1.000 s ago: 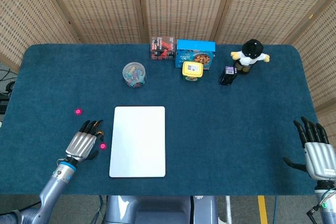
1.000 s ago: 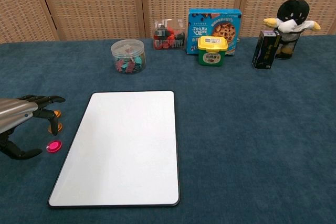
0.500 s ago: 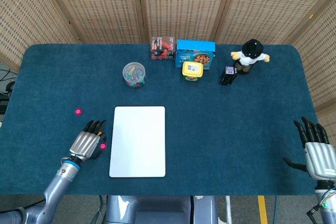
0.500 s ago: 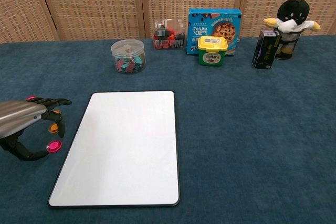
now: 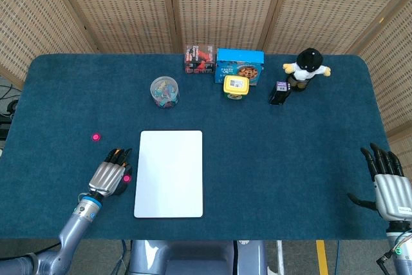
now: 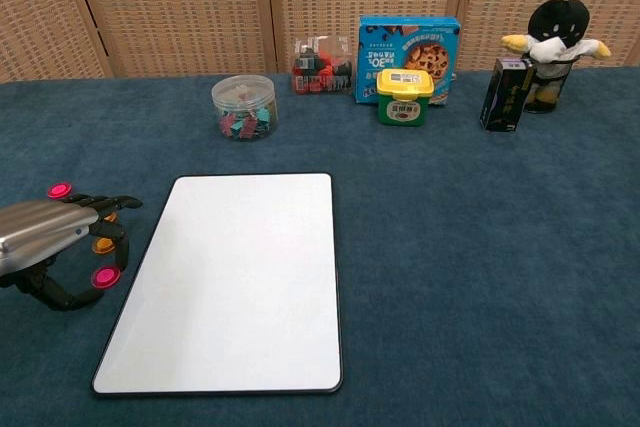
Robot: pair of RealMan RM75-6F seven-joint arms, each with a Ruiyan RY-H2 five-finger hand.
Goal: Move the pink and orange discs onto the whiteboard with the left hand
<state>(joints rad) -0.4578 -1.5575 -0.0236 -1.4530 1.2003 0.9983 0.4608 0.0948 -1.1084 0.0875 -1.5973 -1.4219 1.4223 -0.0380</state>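
- At the near left edge of the dark blue felt table (image 6: 480, 277), the silver left hand (image 6: 45, 232) pinches a small pink disc (image 6: 104, 277) between thumb and fingertip, just beside the flat white rectangular whiteboard (image 6: 235, 282).
- A small orange disc (image 6: 102, 244) lies under its fingers.
- Farther left, a second pink disc (image 6: 59, 190) rests on the felt.
- The right hand (image 5: 391, 188) hovers at the near right, fingers spread, holding nothing.
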